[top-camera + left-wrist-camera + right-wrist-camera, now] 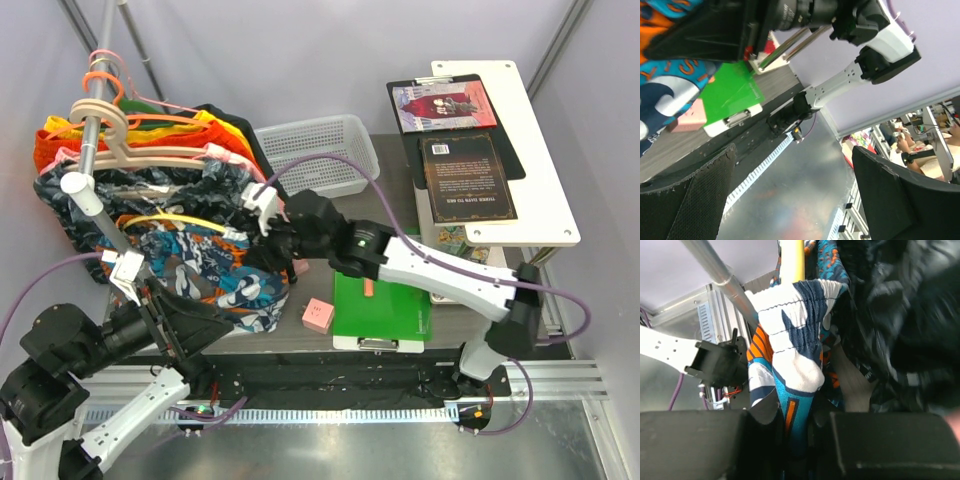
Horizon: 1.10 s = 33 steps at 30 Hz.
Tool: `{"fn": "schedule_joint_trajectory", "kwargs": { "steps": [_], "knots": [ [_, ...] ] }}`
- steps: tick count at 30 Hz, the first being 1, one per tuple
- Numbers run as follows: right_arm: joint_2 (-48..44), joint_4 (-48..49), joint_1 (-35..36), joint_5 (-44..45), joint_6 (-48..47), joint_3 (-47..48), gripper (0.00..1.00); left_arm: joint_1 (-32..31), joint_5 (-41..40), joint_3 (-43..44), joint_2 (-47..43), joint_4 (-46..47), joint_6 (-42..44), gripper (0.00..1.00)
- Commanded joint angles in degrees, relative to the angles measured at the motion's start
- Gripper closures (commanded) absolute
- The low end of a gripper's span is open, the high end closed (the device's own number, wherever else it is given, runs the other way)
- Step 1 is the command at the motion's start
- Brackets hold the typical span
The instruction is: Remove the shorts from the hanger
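White basket [310, 140] behind green case [400, 305]; pink block [317, 315] just beside case.

Left of basket [318, 150], shorts [215, 268] on hanger [168, 217].

Shorts [215, 272], one pair; yellow hanger [165, 216], one; beige hangers [160, 154], at least two; basket [318, 150], one; green case [385, 305], one; pink block [317, 314], one.
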Motion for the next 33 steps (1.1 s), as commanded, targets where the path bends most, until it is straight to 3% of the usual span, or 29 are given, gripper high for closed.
{"fn": "schedule_joint_trajectory", "kwargs": {
  "steps": [1, 8, 18, 22, 26, 33],
  "knots": [
    [-12.2, 14.8, 0.1, 3.2, 3.4, -3.9, 0.99, -0.3, 5.1, -1.7, 1.9, 11.4, -0.8, 0.04],
    [-24.0, 18.1, 0.2, 5.3, 6.7, -18.5, 0.99, -0.3, 8.3, 2.0, 8.4, 17.8, -1.8, 0.09],
    [-33.9, 18.9, 0.2, 8.7, 11.1, -26.8, 0.99, -0.3, 5.7, 9.9, 20.8, 24.4, -1.1, 0.20],
    [-35.9, 17.4, 0.1, 12.5, 12.6, -27.5, 0.99, -0.3, -0.3, 14.4, 24.8, 22.9, 3.4, 0.22],
    [-37.7, 18.1, 0.1, 13.3, 13.9, -28.5, 0.99, -0.3, -12.6, 21.9, 28.0, 15.9, 9.6, 0.23],
    [-37.2, 18.2, 0.1, 12.5, 14.4, -28.8, 0.99, -0.3, -19.3, 24.5, 26.1, 18.8, 12.3, 0.32]
  ]
}}
